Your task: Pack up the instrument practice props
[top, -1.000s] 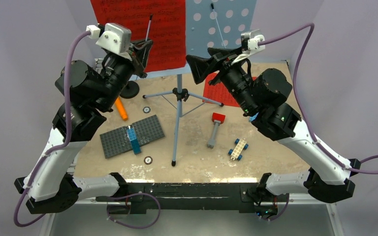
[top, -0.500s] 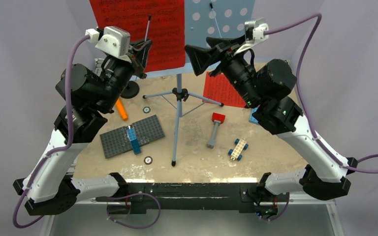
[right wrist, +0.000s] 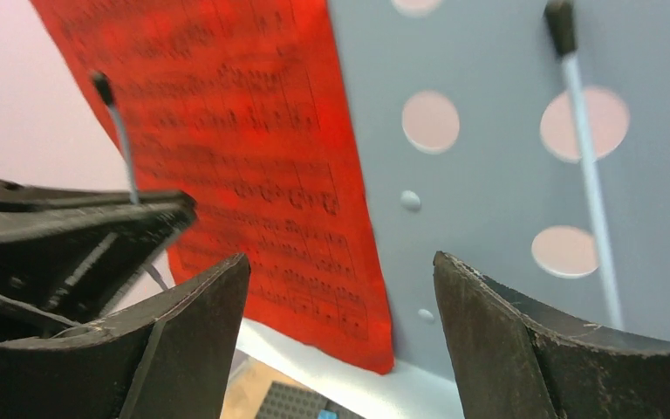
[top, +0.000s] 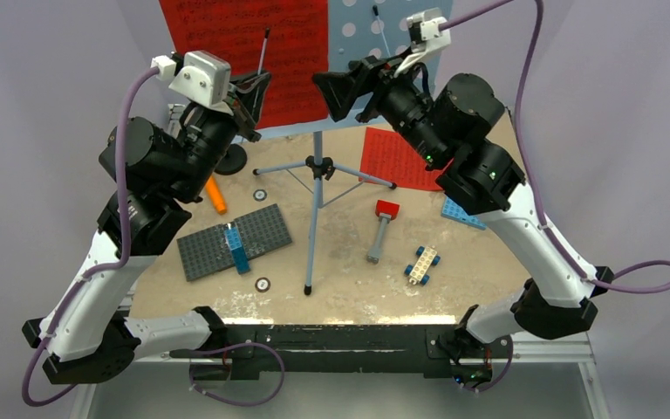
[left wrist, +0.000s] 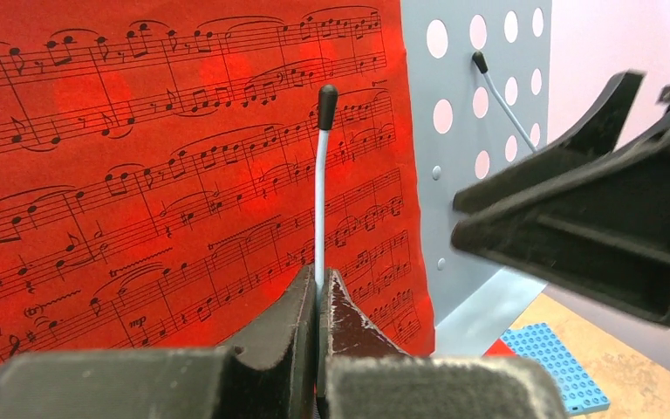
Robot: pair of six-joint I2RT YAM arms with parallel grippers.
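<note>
The pale-blue perforated music stand (top: 393, 44) stands on its grey tripod (top: 317, 166) at the back. A red sheet-music page (top: 244, 44) rests on it. My left gripper (top: 257, 87) is shut on the stand's thin page-holder wire (left wrist: 320, 192), its fingertips (left wrist: 305, 297) in front of the page (left wrist: 140, 175). My right gripper (top: 336, 92) is open, its jaws wide apart just before the page's lower right corner (right wrist: 375, 349). A second red page (top: 397, 157) lies on the table. The orange toy microphone (top: 216, 196) lies by the black round mic stand base (top: 234, 159).
A grey studded plate (top: 262, 229) with a blue brick, a red-headed hammer (top: 382, 229), a small wheeled brick car (top: 422, 263) and a blue plate (top: 462, 209) lie on the table. A second holder wire (right wrist: 589, 175) crosses the stand's right half.
My right gripper has risen and moved left toward the page's lower right corner, uncovering the red page and blue plate on the table. My left gripper stays shut on the wire.
</note>
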